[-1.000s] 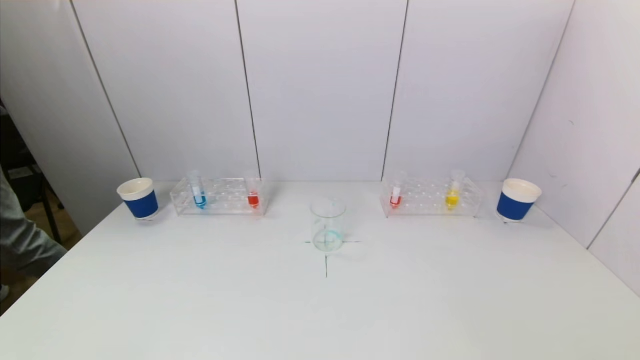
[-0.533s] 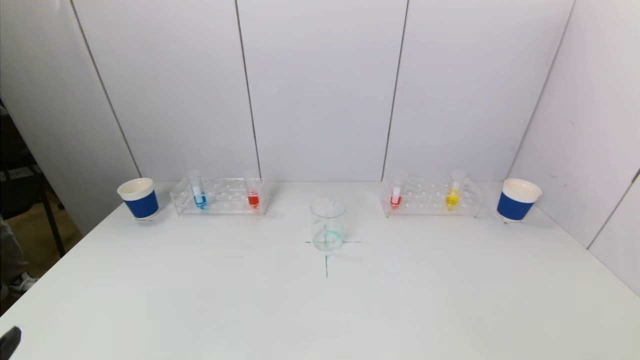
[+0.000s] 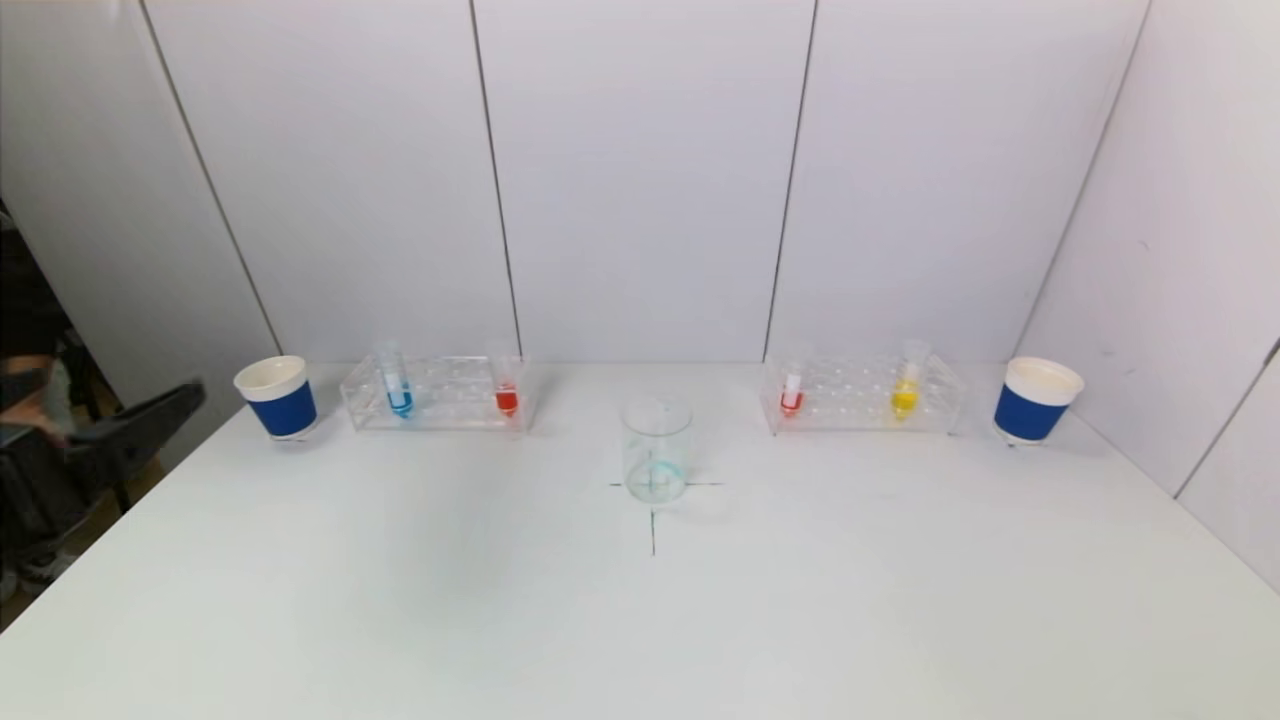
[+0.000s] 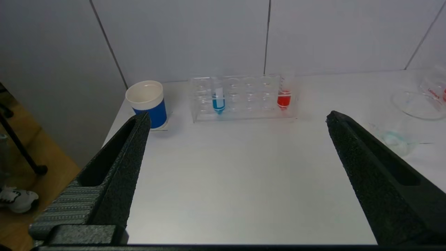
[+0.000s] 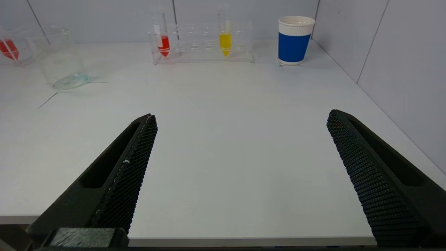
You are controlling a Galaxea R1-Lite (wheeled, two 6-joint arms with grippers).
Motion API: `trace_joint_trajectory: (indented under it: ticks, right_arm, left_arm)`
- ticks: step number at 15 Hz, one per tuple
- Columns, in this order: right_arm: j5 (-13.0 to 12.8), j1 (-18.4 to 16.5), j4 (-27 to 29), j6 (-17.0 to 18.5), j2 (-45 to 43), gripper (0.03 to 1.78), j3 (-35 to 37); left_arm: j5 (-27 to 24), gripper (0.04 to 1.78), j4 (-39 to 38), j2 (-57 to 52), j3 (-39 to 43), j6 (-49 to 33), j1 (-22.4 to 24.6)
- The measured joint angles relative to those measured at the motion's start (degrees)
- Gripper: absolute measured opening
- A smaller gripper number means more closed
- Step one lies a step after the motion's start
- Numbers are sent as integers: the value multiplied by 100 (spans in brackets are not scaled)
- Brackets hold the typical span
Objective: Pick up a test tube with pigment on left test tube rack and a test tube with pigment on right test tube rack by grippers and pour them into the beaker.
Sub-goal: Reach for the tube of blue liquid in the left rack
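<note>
— Tubes first: where do they stand? You asked for the claws too.

— You have a blue tube [image 3: 399, 390] and a red tube [image 3: 507, 388] upright in the left rack [image 3: 437, 392], at its two ends. In the right rack [image 3: 862, 394] a second red tube [image 3: 791, 390] stands at the inner end and a yellow tube [image 3: 905, 388] nearer the outer end. The beaker [image 3: 656, 450] sits between the racks, closer to you, on a cross drawn on the worktop [image 3: 640, 620].

— And the claws?

— Your left claw [image 4: 237, 125] is spread wide, gripping nothing and touching nothing. It hangs at the near left edge of the worktop, well apart from the left rack, which faces it across bare surface. The blue cup [image 4: 147, 103] stands just beside that rack's outer end. In the head view you can see only a dark part of that arm at the far left.

— The right one?

— Your right claw [image 5: 240, 120] is likewise spread wide and holds nothing. It hangs over the near edge, well apart from the right rack. The other blue cup [image 5: 294, 39] is near that rack's outer end, and the beaker is off to the claw's inner side.
</note>
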Motion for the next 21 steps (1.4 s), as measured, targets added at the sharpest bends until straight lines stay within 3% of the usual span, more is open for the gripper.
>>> trace_joint_trajectory:
  ticks: [10, 21]
  right_arm:
    - [0, 0, 1, -2, 0, 177, 0]
    - [0, 0, 0, -2, 0, 177, 0]
  left_arm:
    - [-323, 176, -3628, 3816, -185, -157, 15]
    - [-336, 176, -5800, 6467, -861, -299, 113]
